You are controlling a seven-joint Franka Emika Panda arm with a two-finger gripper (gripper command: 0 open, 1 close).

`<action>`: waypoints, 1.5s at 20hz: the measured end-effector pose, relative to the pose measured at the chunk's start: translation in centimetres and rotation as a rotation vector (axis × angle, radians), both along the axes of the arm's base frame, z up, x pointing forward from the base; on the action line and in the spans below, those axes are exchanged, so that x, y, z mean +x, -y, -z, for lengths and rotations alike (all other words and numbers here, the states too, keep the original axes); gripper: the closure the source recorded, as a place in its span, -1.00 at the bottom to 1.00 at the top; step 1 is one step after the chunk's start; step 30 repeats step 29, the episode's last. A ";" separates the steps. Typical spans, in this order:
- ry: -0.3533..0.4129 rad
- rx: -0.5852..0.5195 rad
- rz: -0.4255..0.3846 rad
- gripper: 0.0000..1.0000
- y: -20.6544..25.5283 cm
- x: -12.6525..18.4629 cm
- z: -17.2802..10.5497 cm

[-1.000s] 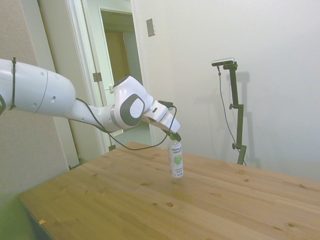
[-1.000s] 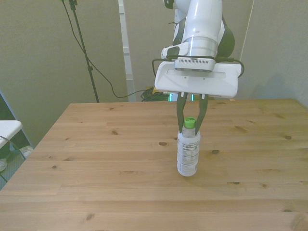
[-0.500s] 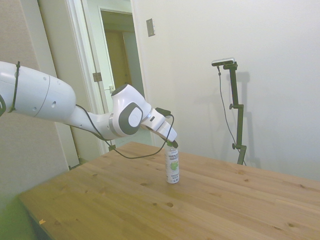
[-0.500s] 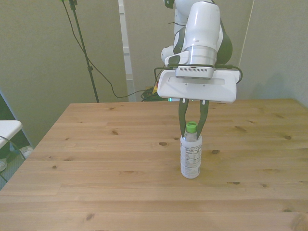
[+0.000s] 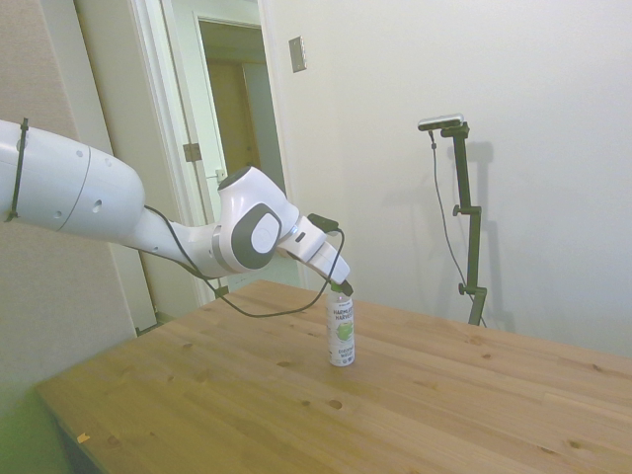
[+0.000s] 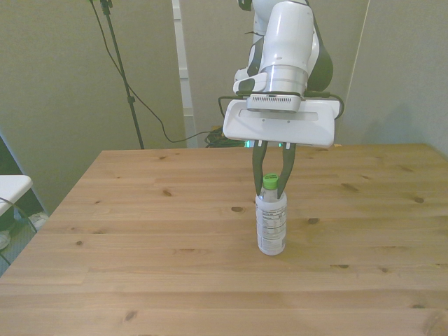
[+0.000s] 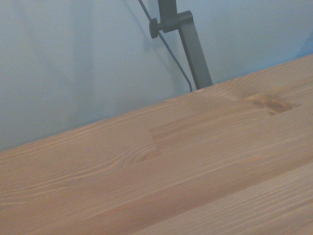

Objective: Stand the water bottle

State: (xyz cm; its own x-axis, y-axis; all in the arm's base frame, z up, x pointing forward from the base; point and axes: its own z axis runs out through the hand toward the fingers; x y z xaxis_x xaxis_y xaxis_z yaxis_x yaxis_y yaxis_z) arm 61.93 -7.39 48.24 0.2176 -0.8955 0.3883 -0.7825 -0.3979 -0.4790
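Water bottle upright on table; claw flanks cap.

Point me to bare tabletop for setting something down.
Nearly all the table is bare: everything on the front view's left and right of the water bottle, and the strip along the near edge. Only the middle is taken, where the gripper sits at the cap.

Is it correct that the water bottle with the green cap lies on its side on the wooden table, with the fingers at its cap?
Not quite. The water bottle does not lie on its side: it stands upright on the wooden table, as the front view shows. The fingers are indeed at its green cap.
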 end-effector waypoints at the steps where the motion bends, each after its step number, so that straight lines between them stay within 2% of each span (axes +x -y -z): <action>1: -0.001 0.001 0.003 -1.00 0.1 0.0 0.0; 5: 0.003 0.001 0.008 -1.00 0.4 -0.2 -0.3; 11: 0.008 0.003 0.009 -1.00 0.5 -1.0 -2.3; 16: -0.031 0.012 -0.042 -1.00 0.5 -4.0 -5.3; 21: -0.135 0.015 -0.135 -1.00 0.5 -9.0 -6.1; 29: -0.331 0.011 -0.242 -1.00 -0.3 -13.8 -2.7; 30: -0.331 0.011 -0.242 -1.00 -0.3 -13.8 -2.7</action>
